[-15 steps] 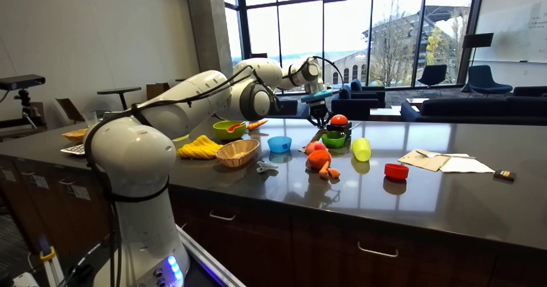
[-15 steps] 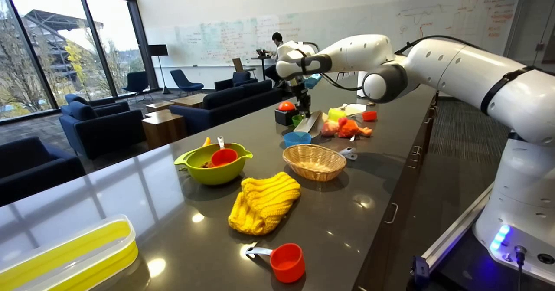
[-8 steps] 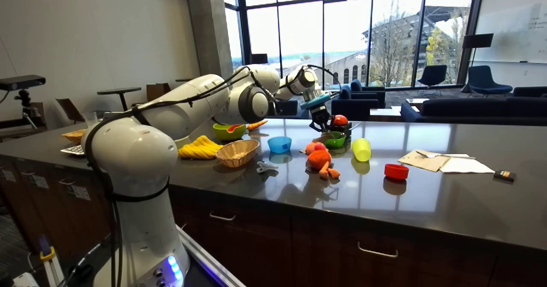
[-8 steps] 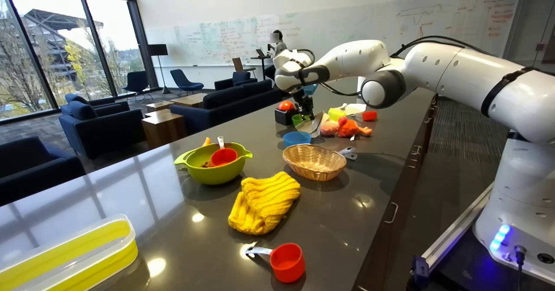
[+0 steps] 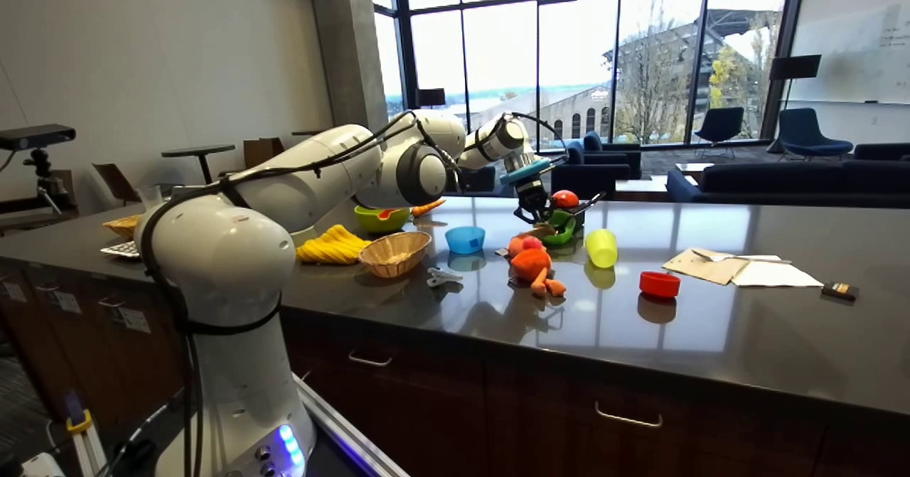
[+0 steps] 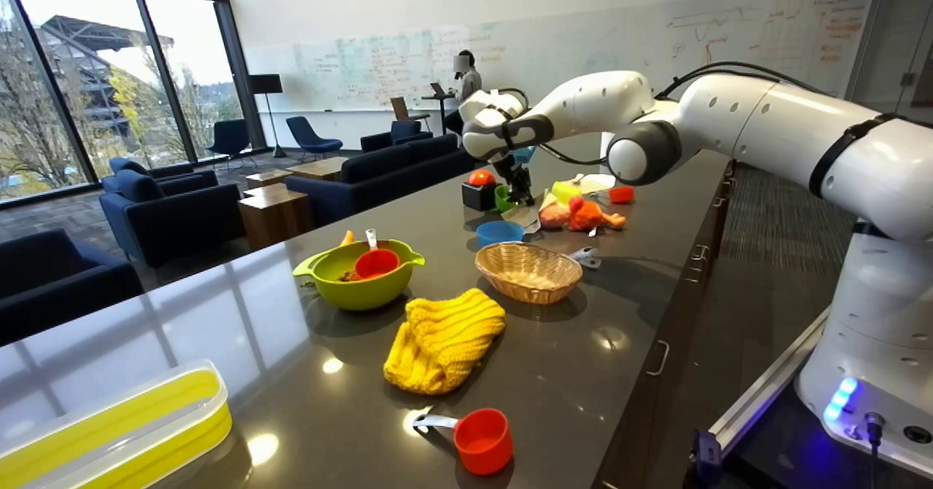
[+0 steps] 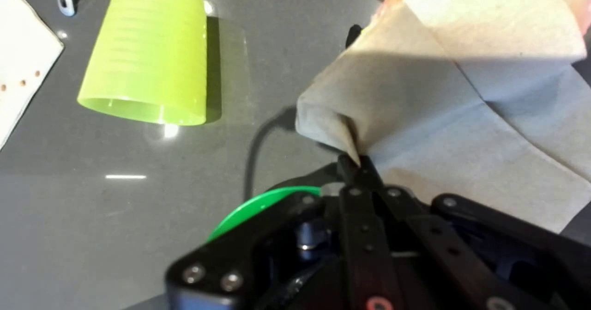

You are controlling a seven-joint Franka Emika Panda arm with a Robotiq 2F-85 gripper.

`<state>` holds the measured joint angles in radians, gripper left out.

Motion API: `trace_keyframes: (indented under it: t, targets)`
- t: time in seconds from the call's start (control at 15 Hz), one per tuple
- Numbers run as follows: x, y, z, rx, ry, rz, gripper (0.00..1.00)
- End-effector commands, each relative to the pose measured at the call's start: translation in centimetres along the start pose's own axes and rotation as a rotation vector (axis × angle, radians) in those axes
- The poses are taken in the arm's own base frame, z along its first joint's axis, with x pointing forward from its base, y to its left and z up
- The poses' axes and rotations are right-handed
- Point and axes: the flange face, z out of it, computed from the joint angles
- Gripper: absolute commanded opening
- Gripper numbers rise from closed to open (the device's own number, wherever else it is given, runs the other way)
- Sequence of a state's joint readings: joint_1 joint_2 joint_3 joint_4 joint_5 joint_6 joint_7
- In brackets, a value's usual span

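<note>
Pinching a beige napkin [image 7: 443, 111], the gripper [image 7: 354, 163] slants down; a green cup [image 7: 258, 209] sits beside it.

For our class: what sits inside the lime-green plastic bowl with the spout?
Inside the bowl, a round red plastic measuring cup rests beside brownish bits too unclear to identify. The cup covers whatever lies beneath it.

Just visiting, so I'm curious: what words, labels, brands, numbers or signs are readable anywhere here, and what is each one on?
No text here can be read with certainty.
Whiteboard: red and green handwriting, too small.
Cabinet labels: too small to read.
Building outside: pale marks, perhaps a sign, too small.
Small dark block: light marking, too blurred.
Brown napkin: no writing seen.
</note>
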<state>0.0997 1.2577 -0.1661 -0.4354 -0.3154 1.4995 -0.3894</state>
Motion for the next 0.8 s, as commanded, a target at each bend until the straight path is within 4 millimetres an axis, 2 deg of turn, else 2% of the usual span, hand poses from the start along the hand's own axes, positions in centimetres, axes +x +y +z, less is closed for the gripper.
trace_keyframes:
  t: [0.0,0.53,0.73]
  targets:
    - [-0.5,-0.4,1.6,-0.011,-0.088,-0.035,0.00]
    - [-1.1,-0.6,2.4,0.029,-0.145,-0.032,0.00]
    - [-1.1,-1.3,2.9,0.067,-0.158,-0.056,0.00]
